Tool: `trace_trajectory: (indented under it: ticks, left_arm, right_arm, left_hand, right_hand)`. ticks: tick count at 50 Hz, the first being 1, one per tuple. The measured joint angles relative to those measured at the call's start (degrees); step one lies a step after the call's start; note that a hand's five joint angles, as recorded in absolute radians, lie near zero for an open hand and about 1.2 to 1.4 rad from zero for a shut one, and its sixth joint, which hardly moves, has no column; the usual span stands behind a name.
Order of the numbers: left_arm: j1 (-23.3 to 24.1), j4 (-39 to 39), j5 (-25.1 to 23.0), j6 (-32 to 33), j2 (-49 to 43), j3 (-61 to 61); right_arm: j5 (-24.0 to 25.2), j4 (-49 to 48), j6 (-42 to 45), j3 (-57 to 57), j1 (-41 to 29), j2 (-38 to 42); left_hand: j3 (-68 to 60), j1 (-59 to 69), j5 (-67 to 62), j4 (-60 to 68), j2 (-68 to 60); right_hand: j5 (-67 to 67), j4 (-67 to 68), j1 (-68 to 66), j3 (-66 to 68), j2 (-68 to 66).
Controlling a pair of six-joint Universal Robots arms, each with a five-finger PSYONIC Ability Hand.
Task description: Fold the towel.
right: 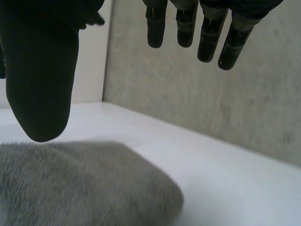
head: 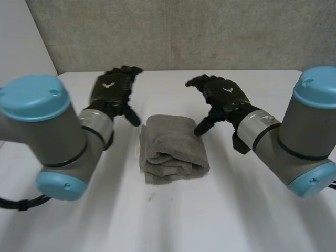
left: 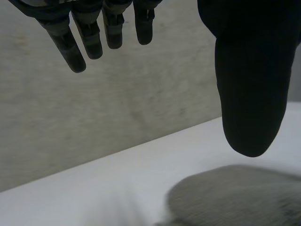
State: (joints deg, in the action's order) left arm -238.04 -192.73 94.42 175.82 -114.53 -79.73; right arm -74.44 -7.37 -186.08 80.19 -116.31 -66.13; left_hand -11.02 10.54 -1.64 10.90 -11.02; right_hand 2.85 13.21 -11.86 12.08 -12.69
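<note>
A grey towel (head: 173, 148) lies folded into a small thick bundle in the middle of the white table (head: 168, 220). My left hand (head: 112, 89) hovers above the table just left of the towel's far end, fingers straight, holding nothing. My right hand (head: 223, 94) hovers just right of the towel's far end, fingers spread, its thumb pointing down near the towel's edge without gripping it. In the left wrist view the towel (left: 240, 195) lies below the thumb (left: 251, 84). In the right wrist view the towel (right: 80, 183) lies under the thumb (right: 40, 75), fingers (right: 207, 33) straight above.
A grey wall (head: 184, 31) rises behind the table's far edge. Bare table surface lies on both sides of the towel and in front of it. Both forearms reach in from the near corners.
</note>
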Motion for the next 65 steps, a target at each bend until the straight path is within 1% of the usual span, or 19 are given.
trace_trajectory:
  ticks: [2, 5, 9, 11, 15, 16, 18, 22, 24, 27, 28, 31, 36, 38, 39, 44, 49, 55, 65]
  left_arm:
    - [0.9, 0.6, -1.0, -1.3, -1.6, 1.7]
    - [2.5, 3.0, -3.7, -3.6, -6.7, 6.1]
    - [3.0, 6.0, -4.9, -4.3, -11.0, 9.0]
    - [3.0, 8.4, -5.3, -4.4, -13.7, 10.6]
    - [2.5, 11.6, -5.3, -4.2, -16.5, 11.7]
    - [2.0, 13.4, -5.2, -3.9, -17.6, 11.6]
    - [1.4, 14.6, -4.8, -3.7, -18.1, 11.1]
    - [0.4, 16.2, -3.9, -3.2, -18.1, 9.7]
    - [-0.1, 16.8, -3.1, -2.7, -17.1, 8.5]
    - [-0.4, 17.3, -2.4, -2.2, -14.8, 7.4]
    - [-0.4, 17.3, -2.4, -2.2, -14.8, 7.4]
    - [-0.3, 17.9, -2.2, -2.2, -10.7, 6.6]
    - [0.3, 18.7, -2.2, -2.6, -2.8, 7.1]
    - [0.4, 18.9, -2.2, -2.6, -1.4, 7.3]
    - [0.3, 19.6, -2.0, -2.6, 2.0, 8.2]
    - [-0.7, 22.3, -0.5, -2.4, 8.6, 10.7]
    - [-3.8, 26.4, 1.8, -2.2, 13.9, 12.8]
    - [-6.1, 30.8, 2.5, -2.2, 17.8, 12.6]
    - [-7.0, 31.5, 2.3, -2.4, 19.2, 10.2]
  right_arm:
    - [0.0, 1.8, -0.6, -0.9, 0.5, 0.8]
    - [0.1, 5.8, -0.9, -3.9, 1.3, 4.6]
    - [0.2, 7.9, -0.7, -6.7, 1.4, 8.4]
    - [0.3, 9.2, -0.3, -9.2, 1.3, 12.0]
    - [0.5, 10.5, 0.4, -12.2, 1.2, 16.3]
    - [0.5, 11.4, 1.5, -13.9, 1.1, 18.8]
    - [0.4, 12.1, 2.6, -14.9, 0.9, 20.2]
    - [-0.2, 13.6, 6.1, -16.8, 0.3, 22.7]
    - [-1.7, 14.4, 10.2, -18.0, -0.5, 23.4]
    - [-4.2, 14.6, 13.5, -18.4, -1.0, 22.0]
    - [-4.2, 14.6, 13.5, -18.4, -1.0, 22.0]
    - [-7.2, 14.4, 15.4, -18.2, -1.3, 18.6]
    - [-11.6, 12.1, 15.6, -17.0, -1.2, 9.8]
    - [-12.2, 11.6, 15.5, -16.8, -1.1, 8.5]
    - [-14.4, 9.8, 15.2, -15.9, -0.9, 3.5]
    - [-17.6, 7.6, 15.0, -14.5, 0.4, -4.6]
    - [-18.6, 8.7, 15.0, -13.3, 2.8, -10.1]
    - [-17.8, 11.4, 15.1, -10.3, 4.8, -12.5]
    - [-16.1, 12.1, 15.2, -7.3, 4.9, -14.2]
  left_hand:
    - [-0.1, 0.1, 0.0, 0.2, -0.1]
    - [-0.5, 1.0, -0.1, 0.5, -0.5]
    - [-0.7, 1.0, -0.2, 0.7, -0.6]
    - [-0.7, 1.0, -0.2, 0.7, -0.7]
    - [-0.7, 1.0, -0.2, 0.7, -0.7]
    - [-0.7, 1.0, -0.1, 0.7, -0.6]
    - [-0.6, 1.0, 0.0, 0.7, -0.6]
    - [-0.6, 0.9, 0.0, 0.6, -0.5]
    - [-0.5, 0.8, 0.0, 0.6, -0.4]
    - [-0.5, 0.8, 0.0, 0.5, -0.4]
    - [-0.5, 0.8, 0.0, 0.5, -0.4]
    - [-0.2, 0.8, 0.0, 0.3, -0.2]
    - [-0.2, 0.8, 0.0, 0.2, -0.1]
    - [-0.2, 0.8, 0.0, 0.2, -0.1]
    - [-0.2, 0.8, 0.0, 0.2, -0.1]
    - [-0.2, 0.8, 0.0, 0.2, -0.1]
    - [-0.2, 0.8, 0.0, 0.2, -0.1]
    - [1.0, -0.2, 0.1, -0.8, 1.0]
    - [1.4, -0.5, 0.1, -1.2, 1.5]
  right_hand:
    - [0.0, 0.0, 0.0, 0.0, 0.0]
    - [0.0, 0.0, 0.0, 0.0, 0.0]
    - [0.0, 0.0, 0.0, 0.0, 0.0]
    - [0.0, 0.0, 0.0, 0.0, 0.0]
    - [0.0, 0.0, 0.0, 0.0, 0.0]
    - [0.0, 0.0, 0.0, 0.0, 0.0]
    - [0.0, 0.0, 0.0, 0.0, 0.0]
    - [0.0, 0.0, 0.0, 0.0, 0.0]
    - [-0.3, 0.0, 0.0, 0.0, 0.0]
    - [-0.3, 0.0, 0.0, 0.0, 0.0]
    - [-0.3, 0.0, 0.0, 0.0, 0.0]
    - [-0.3, 0.0, 0.0, 0.0, 0.0]
    - [-0.3, 0.0, 0.0, 0.0, 0.0]
    - [-0.3, 0.0, 0.0, 0.0, 0.0]
    - [-0.3, 0.0, 0.0, 0.0, 0.0]
    - [-0.3, 0.0, 0.0, 0.0, 0.0]
    - [-0.3, 0.0, 0.0, 0.0, 0.0]
    - [-0.3, 0.0, 0.0, 0.0, 0.0]
    - [-0.3, 0.0, 0.0, 0.0, 0.0]
